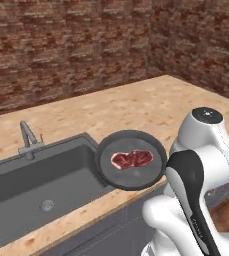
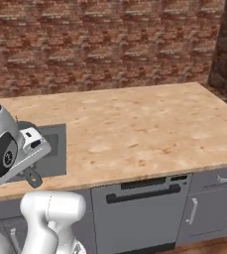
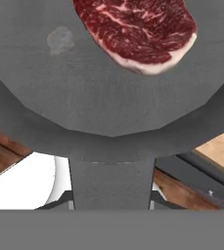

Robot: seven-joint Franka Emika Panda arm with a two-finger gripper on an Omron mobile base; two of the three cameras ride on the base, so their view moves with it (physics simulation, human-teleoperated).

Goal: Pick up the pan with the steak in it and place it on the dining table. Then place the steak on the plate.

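Counter edge by sink (image 1: pixel 41 185): pan (image 1: pixel 131 177) w/ steak (image 1: pixel 132 159), prob. raised.

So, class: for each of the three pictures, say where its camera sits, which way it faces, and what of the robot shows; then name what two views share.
Left base view: behind the arm's left, facing forward and down at the pan, steak and sink; the arm shows lower right.
Right base view: behind its right, over the counter; the arm shows lower left.
Hand view: on the hand, looking along the pan's handle.
Shared: pan and steak, in the left base and hand views.
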